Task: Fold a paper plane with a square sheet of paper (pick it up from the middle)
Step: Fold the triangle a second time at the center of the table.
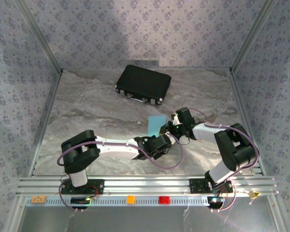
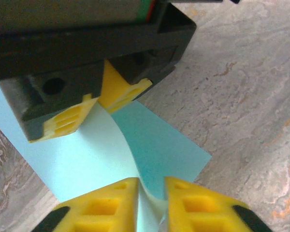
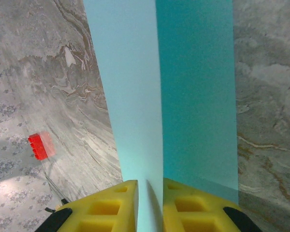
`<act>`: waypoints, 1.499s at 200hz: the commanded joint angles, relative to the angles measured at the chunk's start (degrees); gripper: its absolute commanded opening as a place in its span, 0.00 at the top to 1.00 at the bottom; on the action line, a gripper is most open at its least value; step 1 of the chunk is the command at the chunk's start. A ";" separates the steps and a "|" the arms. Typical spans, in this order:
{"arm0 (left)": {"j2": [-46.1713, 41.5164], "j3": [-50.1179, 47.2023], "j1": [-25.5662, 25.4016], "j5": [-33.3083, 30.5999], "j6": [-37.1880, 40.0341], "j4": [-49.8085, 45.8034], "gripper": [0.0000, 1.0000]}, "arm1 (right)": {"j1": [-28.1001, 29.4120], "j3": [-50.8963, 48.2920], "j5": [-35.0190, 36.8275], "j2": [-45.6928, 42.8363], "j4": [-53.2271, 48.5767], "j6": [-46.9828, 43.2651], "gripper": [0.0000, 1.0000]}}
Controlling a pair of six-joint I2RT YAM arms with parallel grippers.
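Note:
The square sheet of paper (image 1: 157,124) is light blue and bent along a middle ridge into a pale half and a darker half (image 3: 193,96). My left gripper (image 2: 151,203) is closing on the ridge at the sheet's near edge, the paper (image 2: 87,154) curving up between its yellow fingers. My right gripper (image 3: 150,205) is part open around the same ridge, close beside the left one. In the left wrist view the right gripper (image 2: 97,105) shows at the top, part open around the sheet. From above, the left gripper (image 1: 165,137) and the right gripper (image 1: 168,126) meet near the table's middle.
A black rectangular case (image 1: 143,84) lies at the back of the marble table (image 1: 87,111). An orange block (image 1: 130,198) and a red block (image 1: 164,199) sit on the front rail. Patterned walls close in the left, right and back.

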 commanded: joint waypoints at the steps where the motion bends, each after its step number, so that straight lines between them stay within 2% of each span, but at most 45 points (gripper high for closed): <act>1: -0.51 0.62 0.08 0.54 -0.14 -0.13 0.92 | -0.60 -0.42 0.22 -1.44 -0.83 0.07 0.80; 24: -0.97 0.54 0.86 3.22 -1.00 -0.32 1.00 | -1.14 -1.18 1.67 -2.99 -2.32 -0.28 0.77; 36: -1.54 0.54 1.72 5.85 -2.02 -0.47 1.00 | -1.80 -1.69 2.92 -4.30 -3.87 -0.64 0.75; 53: -2.67 0.60 3.98 11.72 -4.00 -0.72 1.00 | -3.34 -2.63 4.98 -6.65 -6.85 -1.60 0.73; 76: -3.92 0.89 7.60 22.69 -7.85 -0.30 1.00 | -5.79 -4.14 8.79 -11.09 -11.83 -3.01 0.71; 111: -2.86 2.12 12.04 36.83 -12.79 1.40 1.00 | -9.24 -7.38 9.69 -18.44 -14.43 -4.14 0.71; 150: -1.45 2.31 14.58 44.62 -18.53 5.61 1.00 | -8.26 -9.65 8.49 -25.21 -13.64 -6.60 0.73; 192: -1.52 1.03 16.22 45.14 -21.81 7.50 1.00 | -5.53 -11.79 7.63 -26.98 -11.36 -5.77 0.81; 213: -1.61 0.42 16.91 44.04 -21.85 6.99 1.00 | -3.79 -11.66 5.21 -24.35 -9.20 -5.28 0.86; 253: -0.57 0.55 17.29 42.45 -20.95 4.87 1.00 | 0.93 -9.29 5.86 -16.92 -6.90 -4.70 0.90; 300: 0.24 0.00 17.79 42.95 -21.18 5.02 1.00 | 1.87 -9.32 7.01 -12.17 -5.09 -3.86 0.92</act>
